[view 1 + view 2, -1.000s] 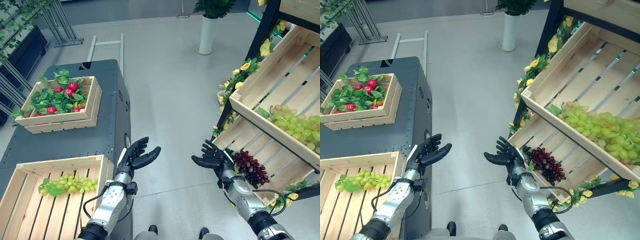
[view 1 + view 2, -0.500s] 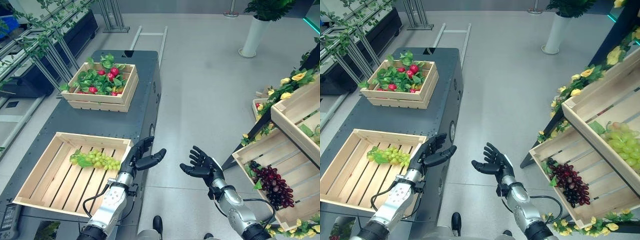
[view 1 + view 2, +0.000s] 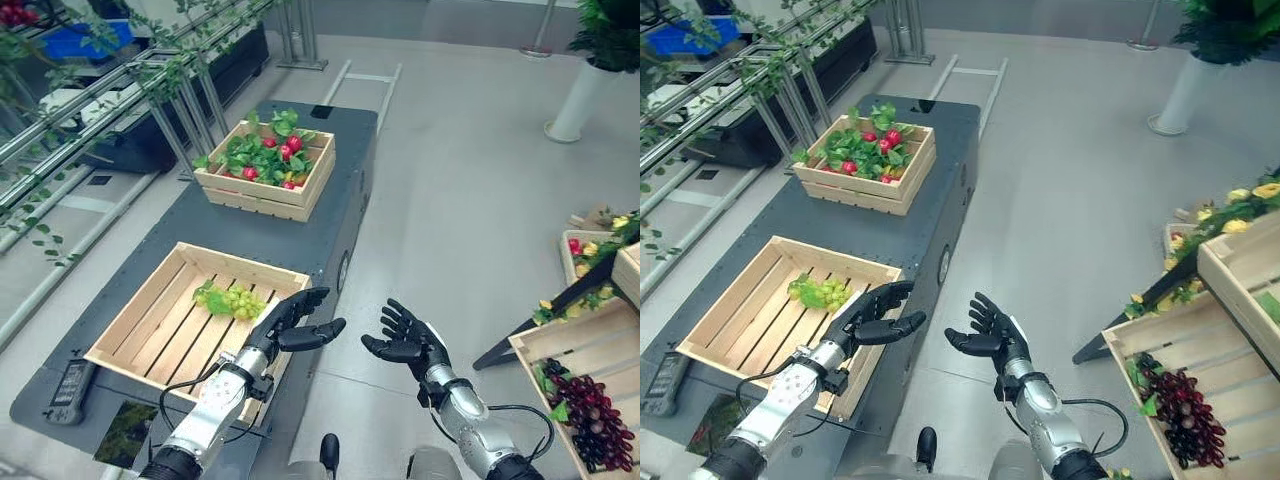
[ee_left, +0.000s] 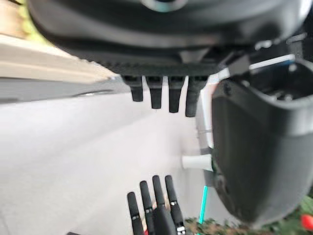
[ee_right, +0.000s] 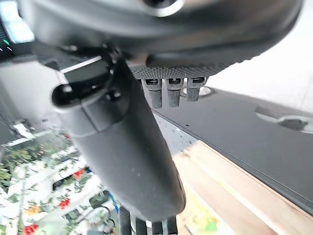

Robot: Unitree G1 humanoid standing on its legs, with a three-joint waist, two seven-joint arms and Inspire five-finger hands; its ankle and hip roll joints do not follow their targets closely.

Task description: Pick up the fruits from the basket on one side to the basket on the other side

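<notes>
Both hands empty, fingers spread & relaxed: left hand [image 3: 296,325] hangs just off the near crate's corner, right hand [image 3: 405,338] over bare floor at 3 o'clock from it, palms facing each other, apart. Near crate [image 3: 135,322] on the dark cart [image 3: 330,215] already has a green grape bunch [image 3: 228,299] lying at its 12 o'clock end, touching the slats. Purple grapes [image 3: 588,421] sit in the lower shelf crate [image 3: 1130,340], well apart at 4 o'clock from the right hand. Far crate w/ red fruit & leaves [image 3: 268,162] at 12 o'clock on the cart, untouched. Judgement: nothing in hand now, so next is likely a fetch from the near crate on the cart. To do it well: keep turning left toward the cart, reach w/ left hand, come down over the green bunch's middle, wrap fingers round the cluster not single berries, lift clear of the crate lip before swinging back. Keep left hand clear of cart edge.
</notes>
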